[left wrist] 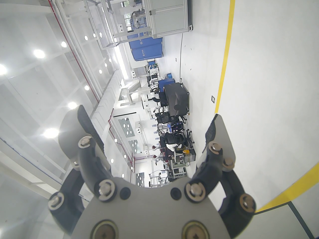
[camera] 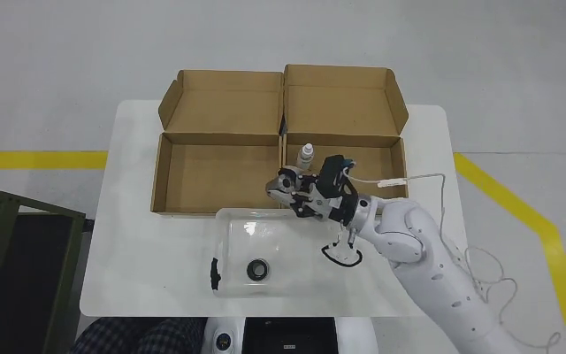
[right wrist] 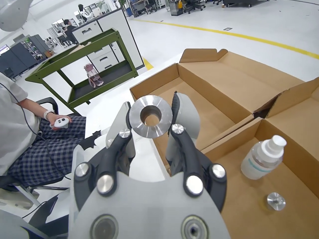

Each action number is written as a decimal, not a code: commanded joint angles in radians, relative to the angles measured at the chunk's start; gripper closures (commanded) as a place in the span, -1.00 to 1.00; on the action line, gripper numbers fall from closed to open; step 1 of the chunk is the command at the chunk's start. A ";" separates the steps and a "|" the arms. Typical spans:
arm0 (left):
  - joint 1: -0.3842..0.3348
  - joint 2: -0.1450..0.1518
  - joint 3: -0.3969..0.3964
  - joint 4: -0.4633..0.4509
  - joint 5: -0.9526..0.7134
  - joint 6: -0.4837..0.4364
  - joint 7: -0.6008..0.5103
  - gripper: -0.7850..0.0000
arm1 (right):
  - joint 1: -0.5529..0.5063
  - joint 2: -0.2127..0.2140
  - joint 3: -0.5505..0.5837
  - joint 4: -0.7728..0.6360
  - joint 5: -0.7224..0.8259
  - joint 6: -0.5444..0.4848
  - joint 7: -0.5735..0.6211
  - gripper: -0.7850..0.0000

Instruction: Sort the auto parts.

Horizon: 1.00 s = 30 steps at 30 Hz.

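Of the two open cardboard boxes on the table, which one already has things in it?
The right-hand cardboard box: a white bottle stands in it, and a small round metal part lies on its floor. The left-hand box has neither.

Glossy white arm (camera: 431,265), white cable (camera: 423,178); right end effector (right wrist: 151,103): black linkages, silver screws.

Bright, even light all over. Round ceiling lamps (left wrist: 51,133) blaze white in the left wrist view and wash out the ceiling around them. Down on the white table (camera: 133,265) the shadows are soft and faint. The cardboard boxes (camera: 221,177) darken only along their inner walls. The metal ring (right wrist: 152,130) catches a bright sheen, the clear tray (camera: 292,257) glints, and the yellow floor line (left wrist: 225,50) bows with the wide lens.
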 commanded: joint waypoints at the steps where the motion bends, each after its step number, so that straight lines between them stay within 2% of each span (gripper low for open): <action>1: 0.000 0.000 0.000 0.000 0.000 0.000 0.000 -1.00 | 0.028 -0.007 -0.023 0.013 -0.020 0.024 0.004 1.00; 20: 0.000 0.000 0.000 0.000 0.000 0.000 0.000 -1.00 | 0.301 -0.104 -0.248 0.208 -0.185 0.290 0.112 1.00; 30: 0.000 0.000 0.000 0.000 0.000 0.000 0.000 -1.00 | 0.422 -0.168 -0.341 0.351 -0.187 0.354 0.183 1.00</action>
